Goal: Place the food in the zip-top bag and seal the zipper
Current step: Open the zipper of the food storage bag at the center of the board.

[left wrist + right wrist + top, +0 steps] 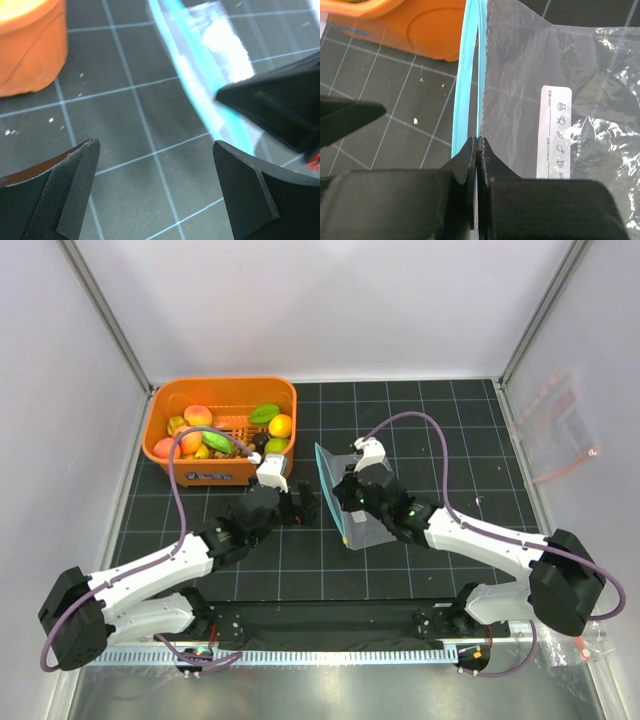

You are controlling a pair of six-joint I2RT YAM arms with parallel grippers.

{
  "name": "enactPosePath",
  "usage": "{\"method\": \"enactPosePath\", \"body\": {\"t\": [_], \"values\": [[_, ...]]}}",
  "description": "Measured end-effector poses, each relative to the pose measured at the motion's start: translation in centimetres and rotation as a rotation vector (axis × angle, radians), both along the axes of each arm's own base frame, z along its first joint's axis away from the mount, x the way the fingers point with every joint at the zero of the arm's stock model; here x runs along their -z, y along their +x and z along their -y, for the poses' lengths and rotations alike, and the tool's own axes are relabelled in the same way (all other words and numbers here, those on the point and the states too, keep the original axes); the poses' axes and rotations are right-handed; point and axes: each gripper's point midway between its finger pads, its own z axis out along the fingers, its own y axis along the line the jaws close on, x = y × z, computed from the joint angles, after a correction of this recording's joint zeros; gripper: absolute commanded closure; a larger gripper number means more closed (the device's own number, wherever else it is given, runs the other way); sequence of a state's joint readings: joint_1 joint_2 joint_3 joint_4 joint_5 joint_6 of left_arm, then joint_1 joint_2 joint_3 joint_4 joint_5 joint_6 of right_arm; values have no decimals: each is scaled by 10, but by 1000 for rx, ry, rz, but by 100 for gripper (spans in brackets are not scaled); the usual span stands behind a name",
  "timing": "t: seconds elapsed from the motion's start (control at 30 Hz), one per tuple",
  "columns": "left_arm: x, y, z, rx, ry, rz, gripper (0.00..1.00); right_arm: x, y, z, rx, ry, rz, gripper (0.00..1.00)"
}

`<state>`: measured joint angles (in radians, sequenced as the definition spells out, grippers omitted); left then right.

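Your right fingers (474, 150) are pressing shut on the zip-top bag (535, 60), pinching it at the mouth edge. One lip of the teal zipper (464, 75) is running straight into the seam between them, while the other lip is bowing away just to the left. In the overhead view the right fingers (345, 502) are holding the bag (364, 532) up on edge near the middle of the tabletop (440, 420), with the zipper (324, 476) facing your left arm.

Your left fingers (75, 175) are standing wide apart and gripping nothing. They are hanging over the gridded black tabletop just beside the zipper (200, 95), which is curving past the finger on the right of that wrist view. You cannot tell whether it is touching.

The bag is clear, thin and crinkled, catching glare, with a white rounded label (555, 132) printed in small symbols. The food (225, 428), smooth toy peaches and green and yellow pieces, is lying in the orange slotted plastic basket (220, 385), apart from the bag.
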<state>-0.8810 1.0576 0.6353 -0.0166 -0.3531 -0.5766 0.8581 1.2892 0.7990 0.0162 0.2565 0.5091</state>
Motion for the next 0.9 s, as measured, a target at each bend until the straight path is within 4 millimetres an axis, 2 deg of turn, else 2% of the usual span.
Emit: {"method": "enactPosePath", "body": {"t": [0.2,0.3,0.53,0.83,0.9], "values": [[-15,1,8,20,-67,38,0,2,-14,-13,-71,18,2,99],[-18,1,10,25,-81,42,9,-2,-19,-19,-100,32,13,99],[-7,2,12,21,-61,17,18,-18,-30,-25,-134,65,66,99],[-6,5,8,-4,-54,22,29,-27,-35,-32,-170,96,99,99],[-3,6,8,-8,-47,17,36,-29,-39,-36,-189,99,108,99]]}}
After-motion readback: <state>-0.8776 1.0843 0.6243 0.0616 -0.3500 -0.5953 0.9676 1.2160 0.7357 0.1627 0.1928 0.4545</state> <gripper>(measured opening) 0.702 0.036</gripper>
